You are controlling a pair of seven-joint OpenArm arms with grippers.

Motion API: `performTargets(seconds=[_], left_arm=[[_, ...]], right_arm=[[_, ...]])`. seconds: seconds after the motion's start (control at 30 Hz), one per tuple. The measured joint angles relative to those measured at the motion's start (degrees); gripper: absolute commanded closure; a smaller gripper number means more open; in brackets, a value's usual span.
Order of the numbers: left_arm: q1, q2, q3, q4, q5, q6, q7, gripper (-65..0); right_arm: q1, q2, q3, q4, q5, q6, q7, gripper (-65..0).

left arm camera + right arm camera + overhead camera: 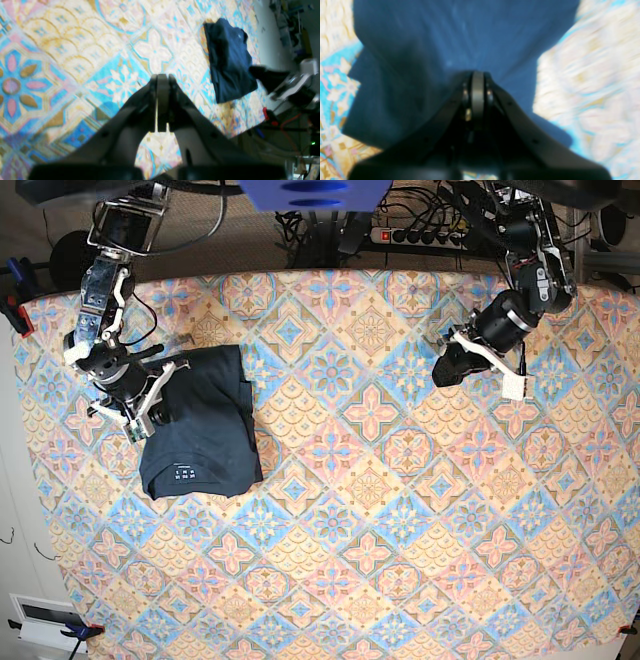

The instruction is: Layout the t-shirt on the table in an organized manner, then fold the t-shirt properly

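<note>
Judging from the base view, the shirt (pixel 200 425) already lies as a compact dark rectangle at about 9 o'clock on the table (pixel 400 560), so the step in hand looks like the last tidying of the fold. The right gripper (pixel 163 395) sits at the shirt's 9 o'clock edge, jaws pressed together; its wrist view shows dark fabric (pixel 460 37) right beyond the tips, but no cloth is pinched and the tips merely hover above it. The left gripper (pixel 447 370) hangs over bare cloth near 2 o'clock, well apart from the shirt, jaws fully together and holding nothing, as its own camera confirms (pixel 162 82).

To finish well, I'd bring the right tips low and flat, stroking outward along the edge so the layers stay square. Any lift should be straight up and slow; a snagged layer would drag the top fold open. The left arm is best kept clear
</note>
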Motion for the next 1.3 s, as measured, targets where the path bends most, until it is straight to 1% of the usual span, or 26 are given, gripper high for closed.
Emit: performTargets(seconds=[0.13,0.27,0.37,0.5,0.63,0.7,0.87,1.07,1.17,1.23,1.3], left_arm=[[1.90,-0.04,-0.22,1.57,-0.02,-0.02,0.11,0.0],[3.72,-0.22,-0.31,1.77,-0.39,-0.24,-0.07,0.0],[6.80,-2.91,-0.31,2.84,-0.07,-0.35,0.13,0.0],[9.07,-3.65,-1.05,4.61,-0.59,-0.42,-0.15,0.0],[13.55,-3.69,-5.09,5.95,-0.76,-0.37,-0.52,0.0],[15.93,-3.67,-6.12,5.99,-0.02,-0.24,-0.35,0.0],[22.62,-3.69,-11.72,6.51,-0.85,-0.44,-0.50,0.0],[32.28,-3.48,-16.28,6.49,-0.96,-0.46,-0.57,0.0],[35.85,-1.03,-16.57,6.27,-0.02,-0.46,-0.90,0.0],[38.10,-0.98,-15.91,6.12,-0.55,-0.79,-0.42,0.0],[39.32,-0.98,-15.96,5.38,2.12,-0.70,-0.72,0.0]], right_arm=[[-0.52,0.15,2.43,5.88,-0.24,-0.33,-0.98,-0.2],[-3.76,-0.02,6.03,10.08,0.17,0.13,-2.47,-0.2],[-7.37,0.15,9.70,11.85,-0.02,0.00,-2.93,-0.2],[-11.56,-0.02,13.07,12.00,0.61,0.00,-3.08,-0.2],[-17.00,-0.02,16.44,11.98,7.45,-0.13,-2.54,-0.2],[-20.13,-0.02,17.92,12.02,8.96,-0.17,-2.67,-0.2],[-27.02,-0.15,21.42,12.02,9.44,-0.17,-2.97,-0.2],[-36.04,-0.02,24.55,12.02,9.75,-0.15,-2.73,-0.2],[-40.26,-0.15,24.68,11.80,9.73,-0.20,-2.73,-0.2],[-42.51,-0.15,24.33,11.08,10.45,0.04,-2.29,-0.2],[-43.85,-0.20,24.33,9.22,10.29,-0.11,-2.29,-0.2]])
